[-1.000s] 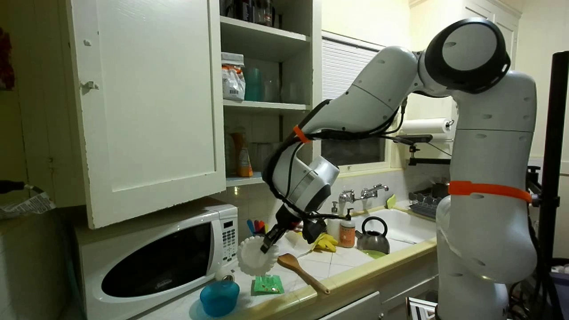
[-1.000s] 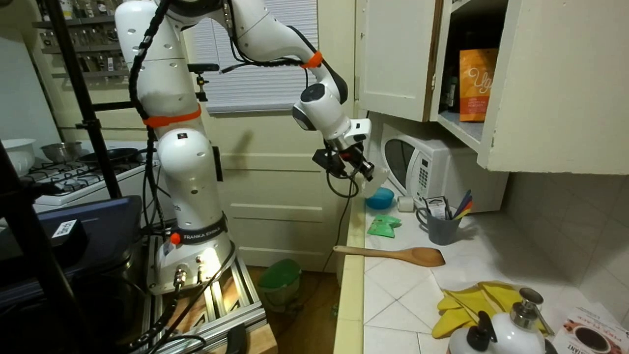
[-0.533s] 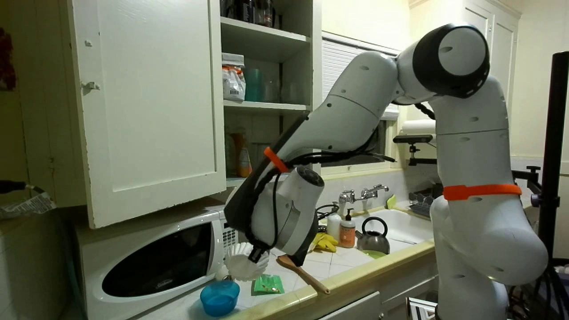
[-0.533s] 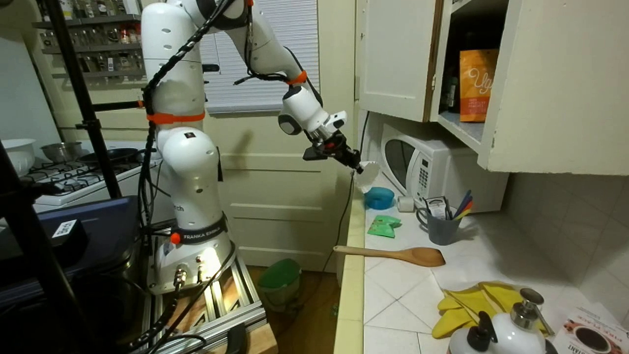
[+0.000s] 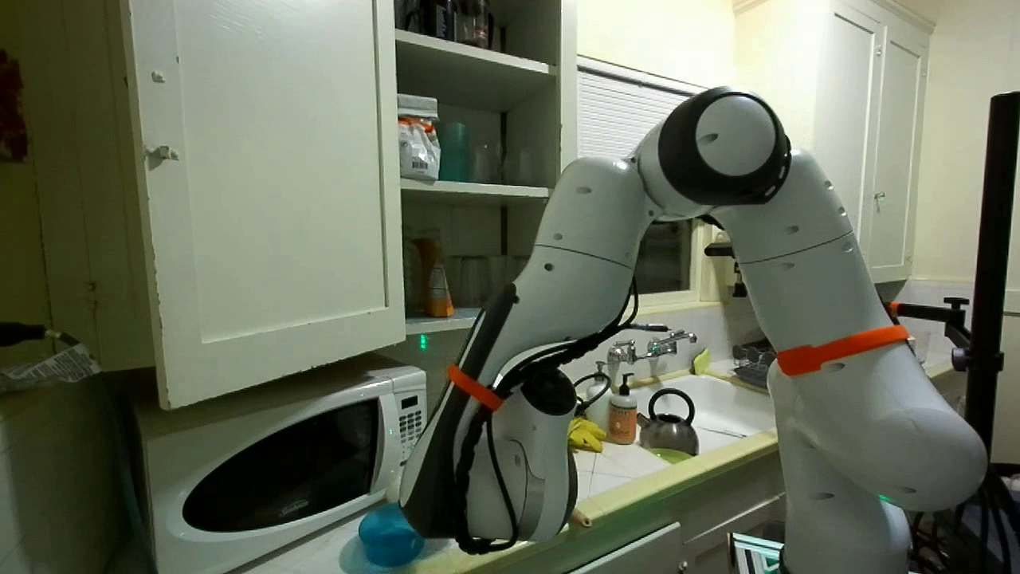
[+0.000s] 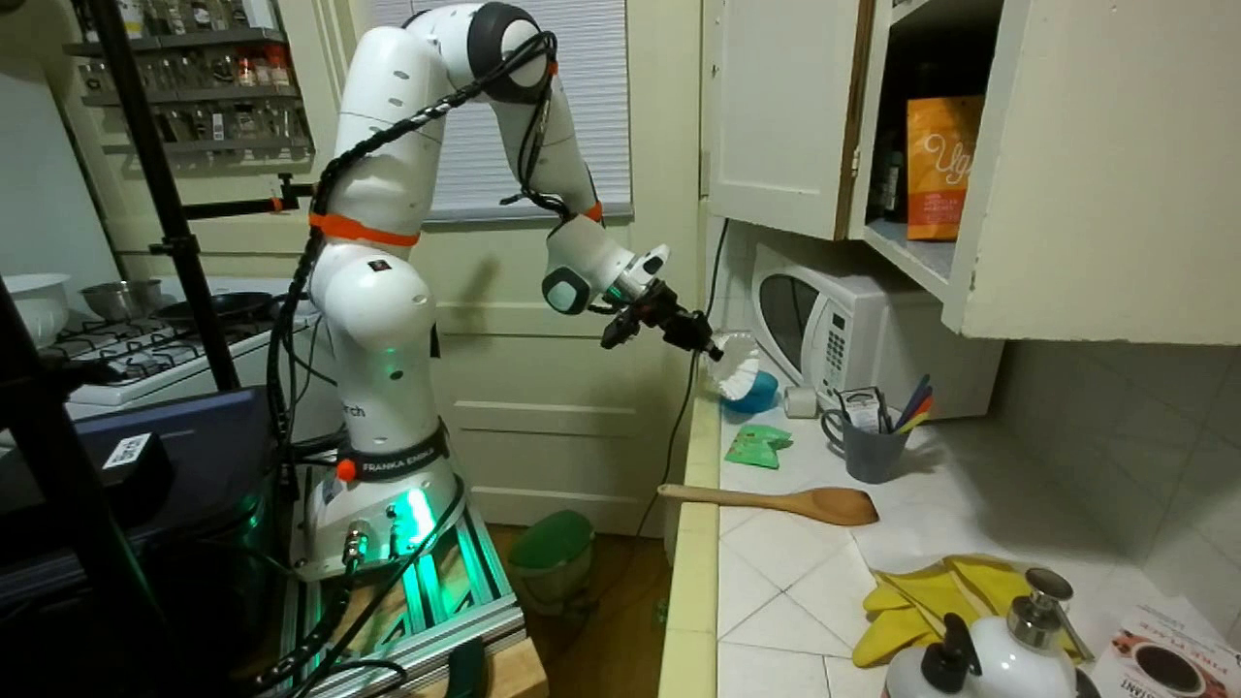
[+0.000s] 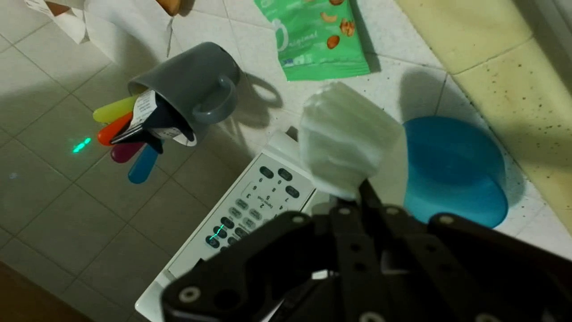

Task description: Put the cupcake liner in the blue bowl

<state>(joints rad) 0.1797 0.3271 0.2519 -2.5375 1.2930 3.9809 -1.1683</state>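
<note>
The cupcake liner is a white pleated paper cup held tilted in the air. In an exterior view it overlaps the blue bowl, which stands on the counter. My gripper is shut on the liner's edge. In the wrist view the liner hangs from the fingertips of my gripper, and the blue bowl shows just to its right. In an exterior view the arm hides the gripper and the liner, and only part of the bowl shows.
A white microwave stands beside the bowl. A green packet, a grey mug with coloured handles and a wooden spoon lie or stand along the counter. An open cabinet door hangs above the microwave.
The arm has swung and lowered, and its wrist now hides the gripper in an exterior view. The liner, still held, has turned and now overlaps the bowl. The base light turned green.
</note>
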